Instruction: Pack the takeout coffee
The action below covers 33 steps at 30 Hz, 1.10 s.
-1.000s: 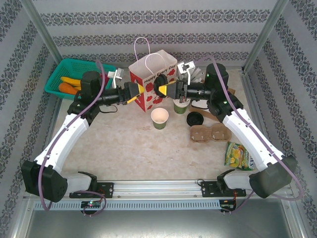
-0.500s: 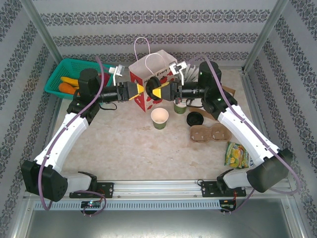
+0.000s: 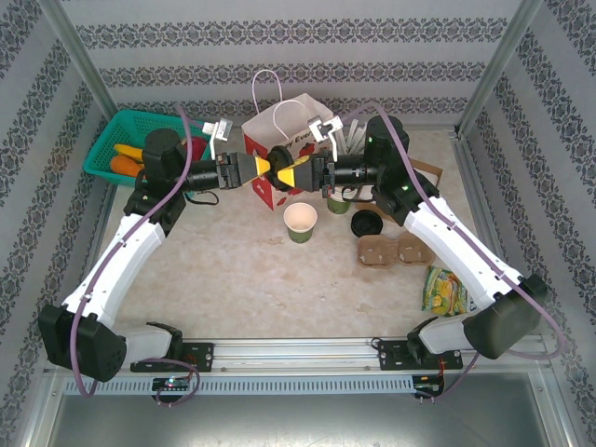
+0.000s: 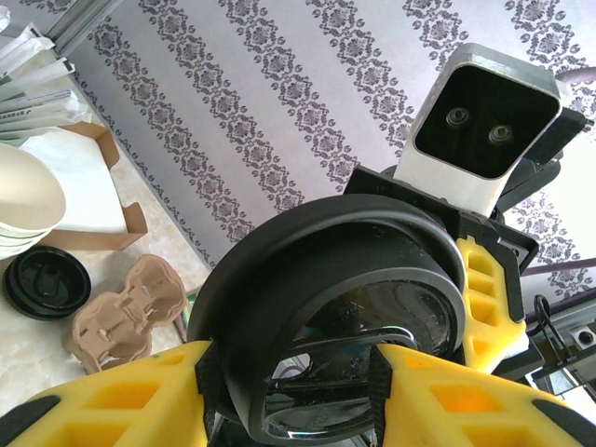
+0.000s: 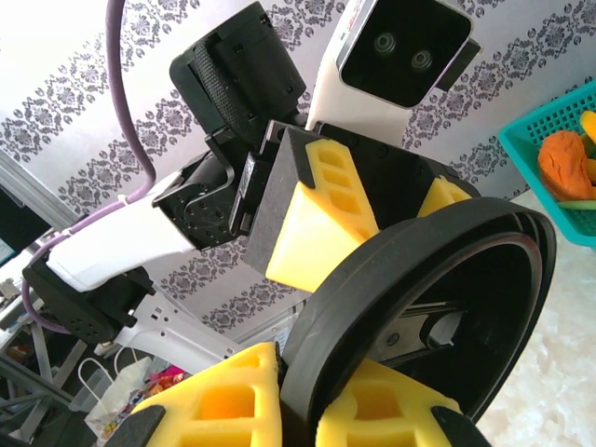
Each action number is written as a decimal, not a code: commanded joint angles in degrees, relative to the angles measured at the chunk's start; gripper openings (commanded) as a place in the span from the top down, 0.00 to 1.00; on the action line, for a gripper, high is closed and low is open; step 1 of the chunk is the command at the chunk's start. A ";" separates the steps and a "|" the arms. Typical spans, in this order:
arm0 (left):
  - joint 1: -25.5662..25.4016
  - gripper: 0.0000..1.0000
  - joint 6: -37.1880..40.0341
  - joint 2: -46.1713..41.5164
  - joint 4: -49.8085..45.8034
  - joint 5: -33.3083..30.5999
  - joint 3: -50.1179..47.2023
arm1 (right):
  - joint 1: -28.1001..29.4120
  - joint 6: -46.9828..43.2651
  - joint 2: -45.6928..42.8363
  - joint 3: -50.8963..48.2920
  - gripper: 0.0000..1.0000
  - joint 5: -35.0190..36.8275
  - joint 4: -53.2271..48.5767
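The takeout coffee (image 3: 301, 222), a small dark-green cup with a cream inside, stands open on the table below both grippers. My left gripper (image 3: 266, 169) and right gripper (image 3: 287, 172) meet tip to tip in the air in front of the paper bag (image 3: 279, 140). Between them is a black lid (image 4: 279, 279). The left gripper (image 4: 289, 372) is still closing on it, fingers round its rim. The right gripper (image 5: 298, 400) pinches the rim of the lid (image 5: 410, 270). The left arm's yellow fingers (image 5: 317, 214) show behind that rim.
A stack of green cups (image 3: 340, 197) stands right of the bag. A second black lid (image 3: 366, 223), a brown cup carrier (image 3: 391, 250) and a snack packet (image 3: 447, 291) lie to the right. A green basket (image 3: 130, 149) with food sits at the back left.
The right gripper has moved closer to the left one in front of the bag. The right one brought the black lid leftward, and the left gripper's fingers now sit round it.
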 commanded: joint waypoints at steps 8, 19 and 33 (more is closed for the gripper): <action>-1.32 0.62 2.86 -2.46 4.17 2.77 -0.18 | 1.25 3.14 -1.22 1.11 1.00 0.91 6.25; -3.05 0.84 6.31 -1.83 2.69 3.02 1.35 | 2.49 3.93 -0.89 0.77 1.00 0.77 7.28; -3.17 1.00 12.98 -3.35 -4.52 -1.44 1.81 | 1.52 2.01 -1.56 -0.27 0.77 4.04 4.53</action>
